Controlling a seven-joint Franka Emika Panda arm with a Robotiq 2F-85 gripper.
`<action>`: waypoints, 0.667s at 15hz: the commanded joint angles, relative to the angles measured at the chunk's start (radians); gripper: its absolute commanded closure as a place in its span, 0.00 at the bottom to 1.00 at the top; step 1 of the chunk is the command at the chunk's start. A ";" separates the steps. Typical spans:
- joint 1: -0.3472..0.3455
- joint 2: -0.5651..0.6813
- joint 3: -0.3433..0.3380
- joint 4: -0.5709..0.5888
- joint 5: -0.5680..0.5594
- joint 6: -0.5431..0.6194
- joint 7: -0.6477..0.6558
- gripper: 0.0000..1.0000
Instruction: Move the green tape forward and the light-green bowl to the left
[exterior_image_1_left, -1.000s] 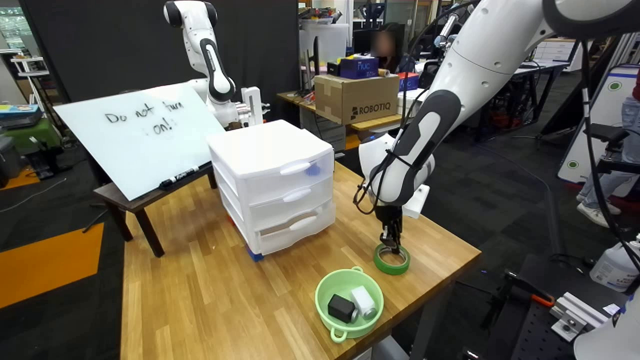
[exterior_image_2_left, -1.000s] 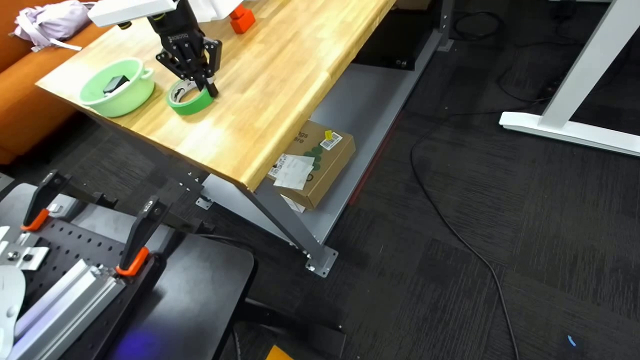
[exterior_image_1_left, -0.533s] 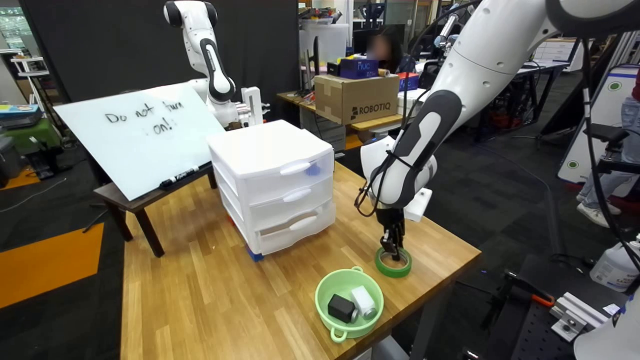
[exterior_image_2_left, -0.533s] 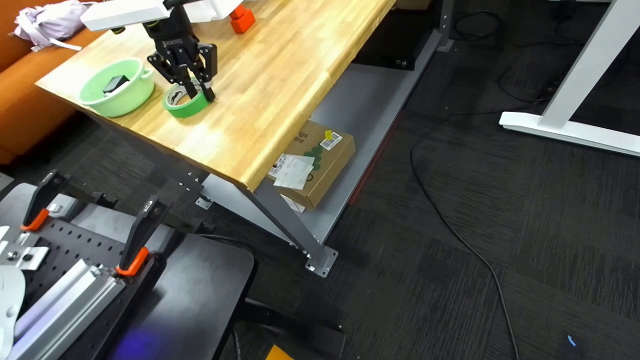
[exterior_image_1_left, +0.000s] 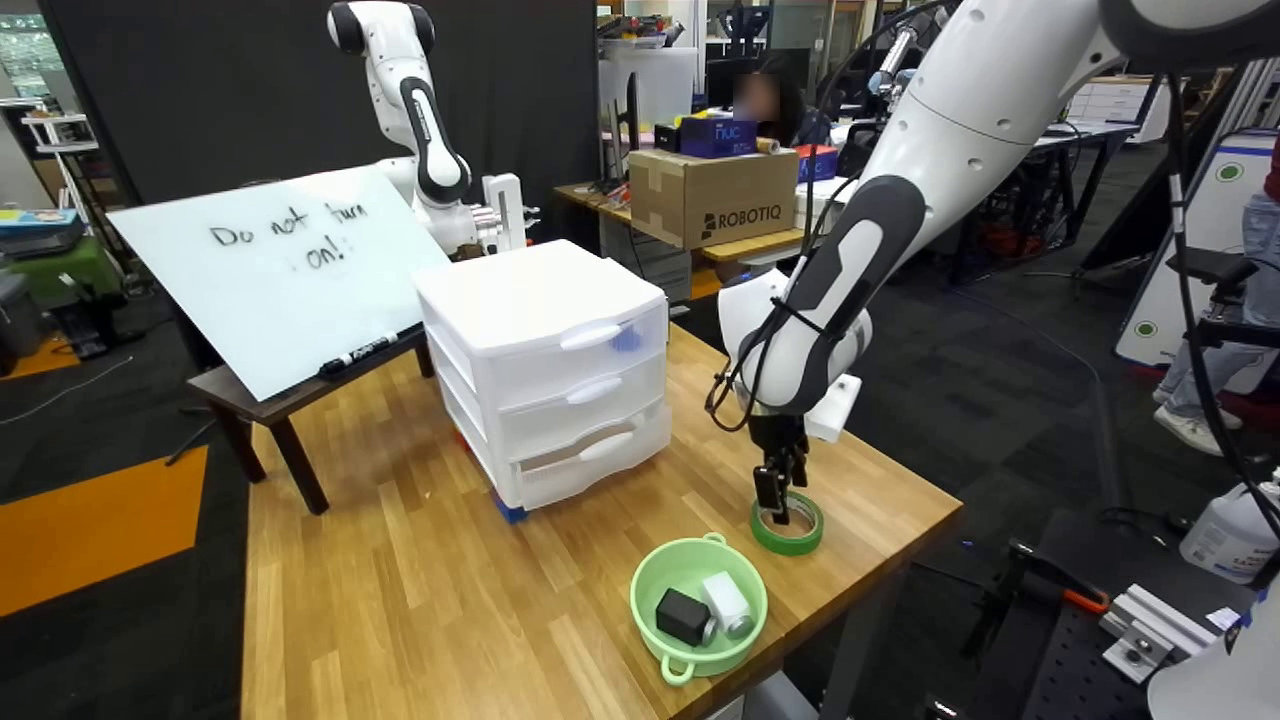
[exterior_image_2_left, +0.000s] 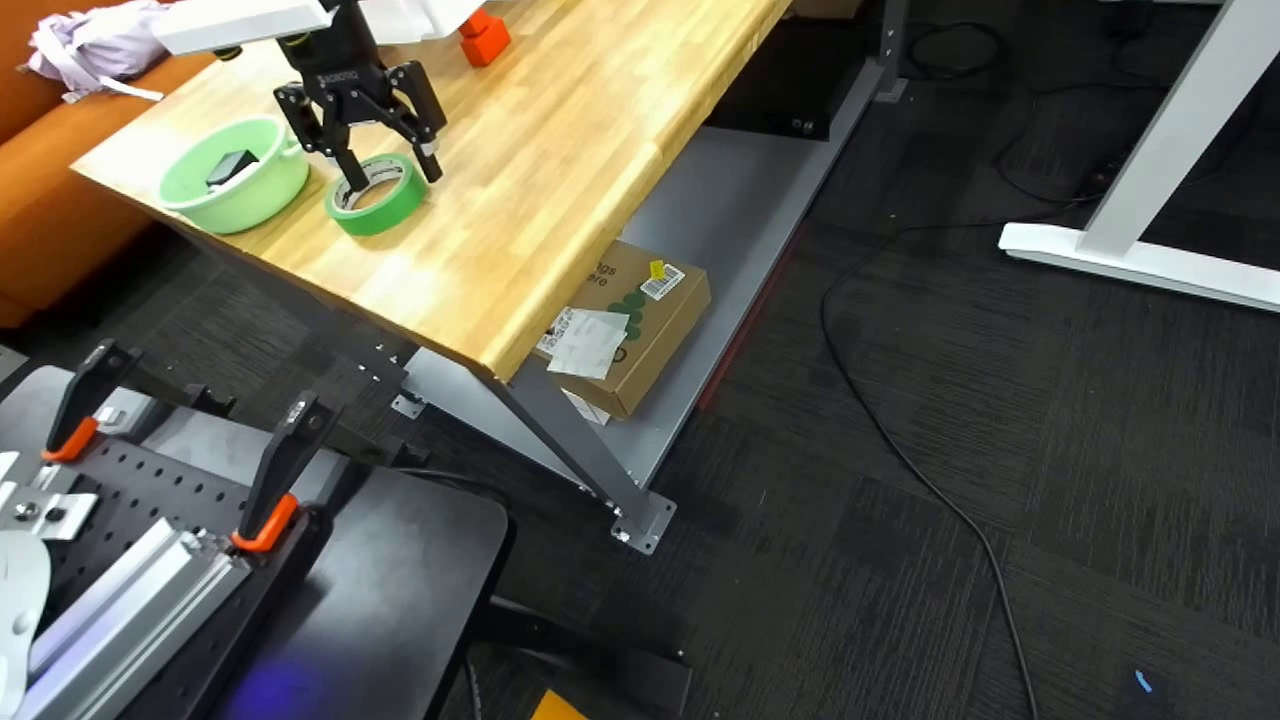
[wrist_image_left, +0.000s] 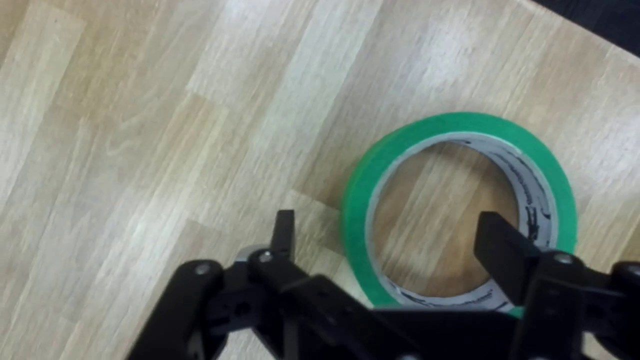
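Two fingers (wrist_image_left: 502, 250) — spread — straddle one side of the green tape (wrist_image_left: 356, 220).

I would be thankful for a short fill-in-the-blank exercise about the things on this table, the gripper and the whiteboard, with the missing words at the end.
The light-green bowl holds a white object and a ____ one.
The green tape lies on a tabletop made of ____.
The gripper is not shut but ____.
The whiteboard reads "Do not turn ____!"
Missing words: black; wood; open; on.
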 joint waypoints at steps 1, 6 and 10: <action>0.014 -0.044 -0.002 -0.024 -0.022 -0.003 0.015 0.00; 0.059 -0.074 0.001 -0.022 -0.067 -0.025 0.024 0.00; 0.097 -0.079 0.003 -0.014 -0.109 -0.049 0.029 0.00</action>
